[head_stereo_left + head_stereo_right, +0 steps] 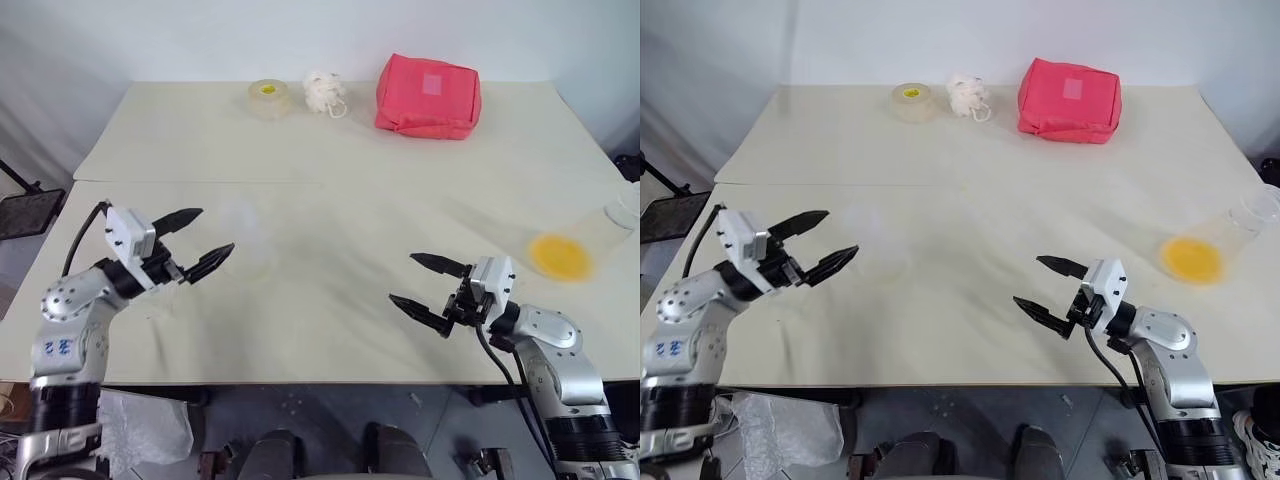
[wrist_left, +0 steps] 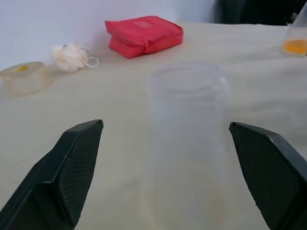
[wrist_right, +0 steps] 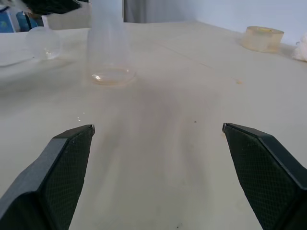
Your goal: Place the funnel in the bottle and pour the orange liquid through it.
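Observation:
The clear bottle [image 2: 187, 143] stands upright on the cream table [image 1: 330, 330], faint against it in the head views [image 1: 245, 240]. My left gripper [image 1: 216, 230] is open just short of the bottle, a finger on each side, touching nothing. The orange liquid [image 1: 560, 257] pools in a clear flask standing upright near the table's right edge. My right gripper [image 1: 402, 278] hangs open and empty over the front of the table, pointing toward the bottle [image 3: 108, 48]. A small clear rounded piece [image 3: 43, 40] lies beyond the bottle; I cannot tell whether it is the funnel.
At the back of the table sit a red pouch [image 1: 428, 95], a white fluffy ball [image 1: 325, 92] and a yellow-cored tape roll [image 1: 268, 97]. A seam [image 1: 330, 183] runs across the table between front and back halves. A dark stand [image 1: 25, 210] is off the left edge.

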Tool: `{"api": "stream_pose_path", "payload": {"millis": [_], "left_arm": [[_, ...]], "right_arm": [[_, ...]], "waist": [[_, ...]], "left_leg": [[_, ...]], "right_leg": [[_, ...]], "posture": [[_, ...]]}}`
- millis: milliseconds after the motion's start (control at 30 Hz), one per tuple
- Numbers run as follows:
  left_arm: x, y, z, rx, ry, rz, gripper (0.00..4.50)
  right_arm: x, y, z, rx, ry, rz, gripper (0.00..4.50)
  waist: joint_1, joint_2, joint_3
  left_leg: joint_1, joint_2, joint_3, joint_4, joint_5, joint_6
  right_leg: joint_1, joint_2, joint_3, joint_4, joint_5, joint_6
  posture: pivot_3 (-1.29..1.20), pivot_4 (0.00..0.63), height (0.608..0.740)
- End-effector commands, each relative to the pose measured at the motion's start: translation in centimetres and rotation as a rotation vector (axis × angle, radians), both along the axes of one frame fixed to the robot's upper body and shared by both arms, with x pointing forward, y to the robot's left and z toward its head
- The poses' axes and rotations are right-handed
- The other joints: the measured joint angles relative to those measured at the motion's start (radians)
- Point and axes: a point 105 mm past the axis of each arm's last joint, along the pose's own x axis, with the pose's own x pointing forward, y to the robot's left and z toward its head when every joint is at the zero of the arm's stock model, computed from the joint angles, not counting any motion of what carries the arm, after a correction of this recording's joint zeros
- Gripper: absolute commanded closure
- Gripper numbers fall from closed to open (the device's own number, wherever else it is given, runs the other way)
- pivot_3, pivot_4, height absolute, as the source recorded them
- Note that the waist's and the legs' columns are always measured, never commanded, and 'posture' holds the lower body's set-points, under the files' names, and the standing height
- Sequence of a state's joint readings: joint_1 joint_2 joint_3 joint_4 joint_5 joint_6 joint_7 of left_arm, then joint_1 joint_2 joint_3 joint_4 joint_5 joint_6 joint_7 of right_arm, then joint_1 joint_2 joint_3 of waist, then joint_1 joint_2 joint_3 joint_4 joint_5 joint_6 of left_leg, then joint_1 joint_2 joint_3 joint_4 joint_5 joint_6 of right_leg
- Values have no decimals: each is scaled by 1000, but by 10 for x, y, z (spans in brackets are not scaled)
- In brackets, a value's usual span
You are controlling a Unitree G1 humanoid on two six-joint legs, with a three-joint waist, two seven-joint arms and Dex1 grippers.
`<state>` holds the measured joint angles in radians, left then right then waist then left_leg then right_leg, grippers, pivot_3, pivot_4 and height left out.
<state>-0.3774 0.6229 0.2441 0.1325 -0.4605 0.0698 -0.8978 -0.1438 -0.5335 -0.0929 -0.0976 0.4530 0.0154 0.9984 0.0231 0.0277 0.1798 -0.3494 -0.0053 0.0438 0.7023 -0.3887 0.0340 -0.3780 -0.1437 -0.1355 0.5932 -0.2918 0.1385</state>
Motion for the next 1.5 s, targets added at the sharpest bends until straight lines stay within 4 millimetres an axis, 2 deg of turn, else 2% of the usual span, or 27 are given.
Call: {"api": "stream_pose_path", "payload": {"millis": [33,167,267,400,433,567,667,867,1000,1100,1333,1500], "left_arm": [[10,-12,4,18,-16,-55,0],[16,-20,4,26,-18,-107,0],[16,-24,4,21,-15,-130,645],[17,-25,7,10,0,-150,1902],[17,-25,8,10,-3,-154,2100],[15,-36,20,15,-15,-218,2107],[15,-68,29,39,-1,-344,2107],[23,-113,37,44,-5,-466,2107],[34,-150,32,73,-4,-526,2107],[42,-170,26,73,11,-529,2107],[48,-194,12,107,24,-564,2107],[47,-197,10,113,15,-586,447]], "right_arm": [[-4,-1,13,15,-45,-16,19],[-5,-1,14,17,-48,-30,19],[-6,-1,14,20,-54,-42,0],[-6,-2,14,21,-58,-57,0],[-6,-2,14,20,-59,-59,0],[-6,-4,14,20,-61,-73,0],[-8,-7,14,5,-52,-63,0],[-10,-15,15,-16,-48,-62,0],[-11,-27,20,-21,-50,-93,0],[-13,-35,22,-31,-58,-126,0],[-23,-40,24,-21,-67,-173,0],[-27,-36,26,-14,-69,-187,0]], "waist": [[0,0,0],[-3,-1,0],[-4,-1,1],[-4,-2,1],[-2,-3,2],[0,-3,2],[5,-5,3],[1,-7,4],[4,-7,4],[4,-7,4],[3,-9,5],[4,-9,5]], "left_leg": [[0,0,0,0,0,0],[0,0,1,0,0,0],[-1,0,1,0,0,0],[-1,0,2,0,0,0],[-1,0,2,0,0,0],[-2,0,2,1,0,0],[-2,0,1,1,0,0],[-4,-1,1,5,0,0],[-4,0,3,5,0,0],[-5,0,9,6,0,0],[-6,0,11,6,0,0],[-5,0,12,6,0,0]], "right_leg": [[0,0,0,0,0,0],[-1,1,0,0,1,1],[-3,1,0,0,1,1],[-3,1,0,0,1,1],[-3,1,0,0,1,1],[-3,1,0,0,1,2],[-3,1,0,0,1,2],[-2,1,1,-1,2,4],[-2,2,0,-1,2,4],[-2,2,0,-1,2,4],[-3,2,0,-1,2,4],[-4,2,1,-1,2,4]], "posture": [[0,150,740],[0,150,740],[0,150,740],[0,150,740],[0,150,740],[0,150,740],[0,150,740],[0,150,740],[0,150,740],[0,150,740],[0,150,740],[0,150,740]]}}
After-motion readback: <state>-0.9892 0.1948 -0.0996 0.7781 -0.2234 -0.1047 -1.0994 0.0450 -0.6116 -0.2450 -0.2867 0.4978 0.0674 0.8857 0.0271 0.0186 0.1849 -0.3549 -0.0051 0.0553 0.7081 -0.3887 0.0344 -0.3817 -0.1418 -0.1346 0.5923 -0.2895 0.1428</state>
